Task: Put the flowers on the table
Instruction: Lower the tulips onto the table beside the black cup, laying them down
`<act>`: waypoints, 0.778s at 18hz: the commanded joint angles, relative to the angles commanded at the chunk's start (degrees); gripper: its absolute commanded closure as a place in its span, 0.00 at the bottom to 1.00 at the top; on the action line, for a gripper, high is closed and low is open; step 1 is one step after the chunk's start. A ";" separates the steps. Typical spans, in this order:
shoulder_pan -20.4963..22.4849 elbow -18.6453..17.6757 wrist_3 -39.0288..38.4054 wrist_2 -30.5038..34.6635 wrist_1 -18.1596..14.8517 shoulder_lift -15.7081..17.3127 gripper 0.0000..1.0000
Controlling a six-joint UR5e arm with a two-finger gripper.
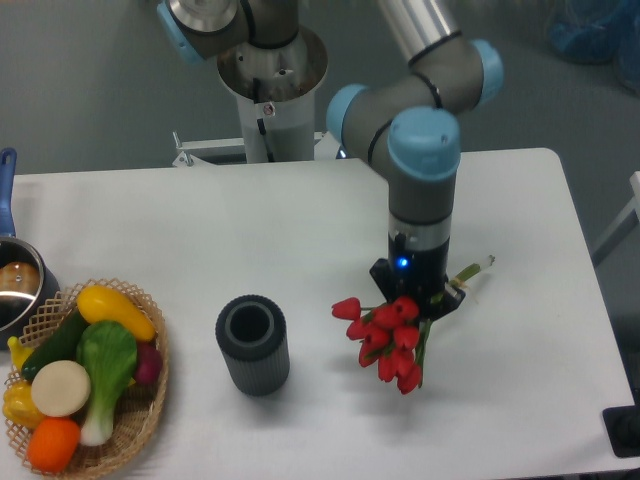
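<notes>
The flowers (385, 338), a bunch of red tulips on thin green stems, sit low over the white table (300, 230) right of centre, heads pointing toward the front. Stem ends (476, 268) stick out to the right behind the wrist. My gripper (418, 297) reaches straight down and is shut on the flowers near where heads meet stems. Its fingertips are mostly hidden by the wrist and blooms. I cannot tell whether the blooms touch the table top.
A dark grey ribbed vase (253, 344) stands upright left of the flowers. A wicker basket (140, 420) of toy vegetables sits at the front left, with a pot (15, 285) behind it. The arm's base (270, 90) stands at the table's back edge.
</notes>
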 joint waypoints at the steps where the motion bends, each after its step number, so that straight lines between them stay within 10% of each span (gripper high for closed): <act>1: -0.44 0.00 0.00 0.09 0.09 -1.23 0.78; 12: -1.06 0.53 -0.44 -0.18 0.26 -4.32 0.73; 14: -1.06 0.79 -0.35 -0.18 0.35 -4.23 0.58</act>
